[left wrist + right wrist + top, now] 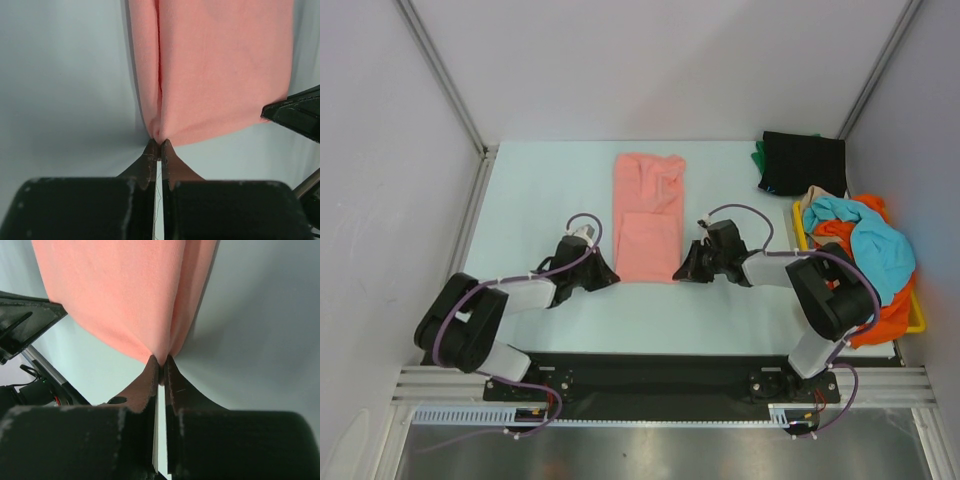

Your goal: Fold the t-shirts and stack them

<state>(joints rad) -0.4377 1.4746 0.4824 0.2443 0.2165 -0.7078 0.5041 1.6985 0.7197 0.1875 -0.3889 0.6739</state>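
Note:
A salmon pink t-shirt (648, 215) lies folded into a long strip on the table, its near end towards the arms. My left gripper (611, 272) is shut on the strip's near left corner, and the wrist view shows the pink cloth (220, 70) pinched between the fingertips (151, 150). My right gripper (682, 272) is shut on the near right corner; there too the pink cloth (125, 295) bunches into the closed tips (153, 367). A heap of turquoise and orange t-shirts (865, 250) and a folded black one (804, 162) over green lie at the right.
The yellow tray (912, 318) under the heap sits at the table's right edge. White walls with metal posts close in the back and both sides. The arm bases stand on a black rail at the near edge.

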